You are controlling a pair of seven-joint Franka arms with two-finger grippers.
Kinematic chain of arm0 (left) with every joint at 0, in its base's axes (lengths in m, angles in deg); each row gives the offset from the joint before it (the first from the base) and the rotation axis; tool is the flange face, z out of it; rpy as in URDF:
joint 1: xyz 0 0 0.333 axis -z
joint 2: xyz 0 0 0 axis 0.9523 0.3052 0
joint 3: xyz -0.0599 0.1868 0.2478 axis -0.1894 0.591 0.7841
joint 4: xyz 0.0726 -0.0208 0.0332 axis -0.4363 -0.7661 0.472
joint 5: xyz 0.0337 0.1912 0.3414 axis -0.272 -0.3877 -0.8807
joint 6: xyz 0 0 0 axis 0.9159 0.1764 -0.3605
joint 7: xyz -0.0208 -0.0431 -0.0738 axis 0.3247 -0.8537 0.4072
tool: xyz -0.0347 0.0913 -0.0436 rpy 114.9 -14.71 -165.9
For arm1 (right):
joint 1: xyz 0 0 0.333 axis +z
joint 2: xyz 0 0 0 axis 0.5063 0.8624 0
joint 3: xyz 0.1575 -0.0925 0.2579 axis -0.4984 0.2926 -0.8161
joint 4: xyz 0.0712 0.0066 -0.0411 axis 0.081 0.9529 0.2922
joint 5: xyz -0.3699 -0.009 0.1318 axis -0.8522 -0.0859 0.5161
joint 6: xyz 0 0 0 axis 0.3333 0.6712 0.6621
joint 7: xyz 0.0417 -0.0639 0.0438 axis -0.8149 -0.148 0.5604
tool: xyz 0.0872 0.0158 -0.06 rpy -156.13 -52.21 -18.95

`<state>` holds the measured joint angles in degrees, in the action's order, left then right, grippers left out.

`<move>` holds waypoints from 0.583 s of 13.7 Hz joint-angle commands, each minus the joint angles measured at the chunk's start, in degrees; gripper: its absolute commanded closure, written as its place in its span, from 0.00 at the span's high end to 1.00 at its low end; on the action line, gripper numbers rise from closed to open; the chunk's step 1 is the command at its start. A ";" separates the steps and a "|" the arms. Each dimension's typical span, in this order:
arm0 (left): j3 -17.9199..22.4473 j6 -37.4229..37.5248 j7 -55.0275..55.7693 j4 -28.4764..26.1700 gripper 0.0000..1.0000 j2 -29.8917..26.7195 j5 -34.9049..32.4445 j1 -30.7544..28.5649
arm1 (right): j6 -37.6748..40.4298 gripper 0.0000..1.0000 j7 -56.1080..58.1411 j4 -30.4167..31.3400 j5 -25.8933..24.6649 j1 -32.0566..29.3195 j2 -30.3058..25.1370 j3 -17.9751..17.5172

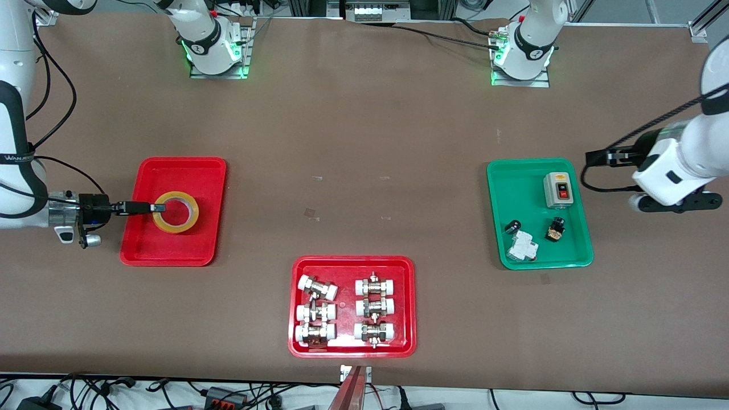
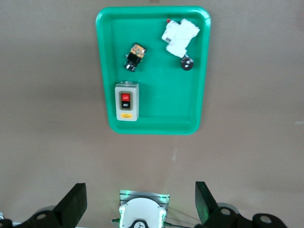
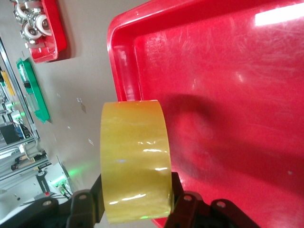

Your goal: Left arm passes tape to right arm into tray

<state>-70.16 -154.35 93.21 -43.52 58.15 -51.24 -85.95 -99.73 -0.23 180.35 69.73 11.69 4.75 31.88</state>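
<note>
The yellow tape is held flat as a ring over the plain red tray, toward the right arm's end of the table. My right gripper is shut on the roll's wall at the ring's side. In the right wrist view the tape fills the space between the fingers of my right gripper, with its shadow on the tray floor. The roll is held clear of the tray. My left gripper is open and empty in the air beside the green tray. Its jaws stand wide apart in the left wrist view.
A green tray holding a grey switch box and small electrical parts sits toward the left arm's end; it also shows in the left wrist view. A red tray with several pipe fittings lies nearest the front camera.
</note>
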 commanded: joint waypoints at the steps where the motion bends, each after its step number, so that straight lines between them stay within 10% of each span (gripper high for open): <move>1: 2.71 -3.43 -2.40 -8.44 1.00 -6.41 -0.35 1.77 | 1.18 0.26 2.46 0.35 -0.56 -1.49 -0.07 -1.16; 5: 13.30 -16.42 -2.32 -26.81 1.00 -18.27 0.53 10.69 | 1.18 0.29 4.48 0.43 -0.74 -1.93 2.04 -1.16; 7: 20.72 -21.01 -4.41 -30.08 1.00 -20.14 2.81 15.21 | 1.26 1.00 4.22 0.35 -0.65 -2.02 2.04 -1.16; 8: 21.18 -20.84 -5.99 -29.13 1.00 -19.62 2.82 15.74 | 1.09 1.00 3.95 0.26 -0.74 -1.93 1.95 -1.16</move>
<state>-52.61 -172.64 90.69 -69.04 41.56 -49.74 -72.31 -99.70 3.18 180.84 69.50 11.00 7.37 31.85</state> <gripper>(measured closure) 0.000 0.300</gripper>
